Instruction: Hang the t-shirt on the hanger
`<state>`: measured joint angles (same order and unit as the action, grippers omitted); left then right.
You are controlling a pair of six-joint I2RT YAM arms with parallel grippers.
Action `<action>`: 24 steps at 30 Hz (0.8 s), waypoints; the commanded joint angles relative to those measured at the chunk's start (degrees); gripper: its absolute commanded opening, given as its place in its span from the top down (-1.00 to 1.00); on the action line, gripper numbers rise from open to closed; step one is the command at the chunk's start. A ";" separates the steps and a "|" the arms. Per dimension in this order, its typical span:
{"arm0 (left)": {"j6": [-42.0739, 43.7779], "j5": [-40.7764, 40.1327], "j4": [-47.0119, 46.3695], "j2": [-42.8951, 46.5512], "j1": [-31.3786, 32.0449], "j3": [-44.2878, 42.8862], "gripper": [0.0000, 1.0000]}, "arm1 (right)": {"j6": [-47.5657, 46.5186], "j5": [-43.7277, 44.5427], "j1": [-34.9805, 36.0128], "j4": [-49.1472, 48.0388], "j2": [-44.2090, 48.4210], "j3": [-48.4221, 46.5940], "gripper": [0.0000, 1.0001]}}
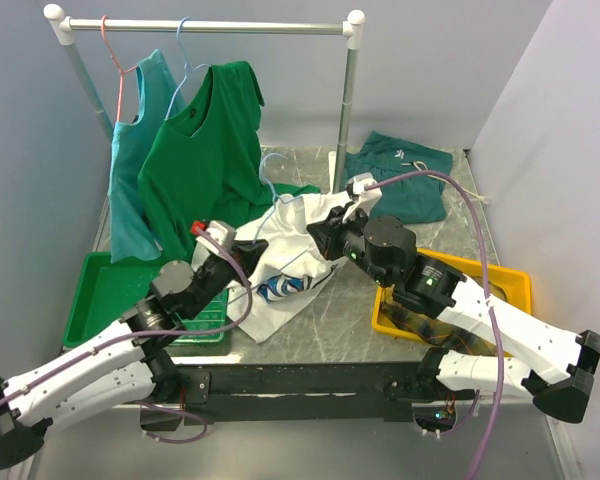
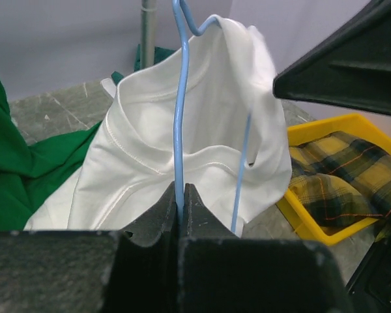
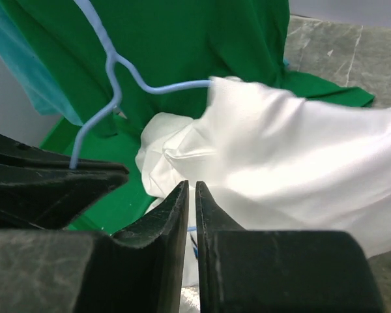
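left wrist: left gripper (image 2: 180, 189) is clamping thin light-blue wire hanger (image 2: 177, 117) inside white cotton t-shirt (image 2: 150, 156); right gripper (image 3: 190, 189), barely parted, is likely needing cloth at two o'clock.

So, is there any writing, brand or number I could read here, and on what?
Nothing legible in any view.
Print on the t-shirt: blue shapes, crumpled, no readable words.
Small white mark on the teal garment lying at the back: too small to read.
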<state>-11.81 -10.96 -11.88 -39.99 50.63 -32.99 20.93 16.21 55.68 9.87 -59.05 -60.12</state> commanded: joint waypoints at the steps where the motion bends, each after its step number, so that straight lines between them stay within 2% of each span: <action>1: 4.77 -1.78 -11.84 -3.24 3.50 1.70 0.98 | -2.03 1.72 0.13 0.67 2.01 -3.94 0.68; 4: 8.38 -4.05 -17.71 -6.14 6.58 3.37 0.98 | -1.77 1.81 0.22 0.68 1.39 -6.41 0.70; 9: 9.53 -4.95 -26.17 -9.93 7.73 5.66 0.98 | -0.28 5.84 0.13 -1.52 3.67 -0.98 0.69; 12: 10.32 -4.33 -27.23 -13.44 7.73 5.13 0.98 | -0.53 8.14 -0.04 -2.57 5.95 3.07 0.55; 18: 11.20 -1.87 -26.62 -20.48 7.73 2.41 0.98 | -0.71 8.50 -1.71 -5.46 10.35 9.31 0.17; 22: 14.01 0.23 -25.65 -23.46 7.73 0.57 0.98 | -1.77 6.74 -3.38 -9.60 12.20 14.05 -0.31; 24: 15.15 2.42 -23.21 -24.61 7.73 -0.57 0.98 | -2.20 4.81 -4.52 -11.17 11.76 14.50 -0.41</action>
<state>0.27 -12.91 -33.28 -63.48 58.11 -29.12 20.12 22.90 53.01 5.67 -48.12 -46.94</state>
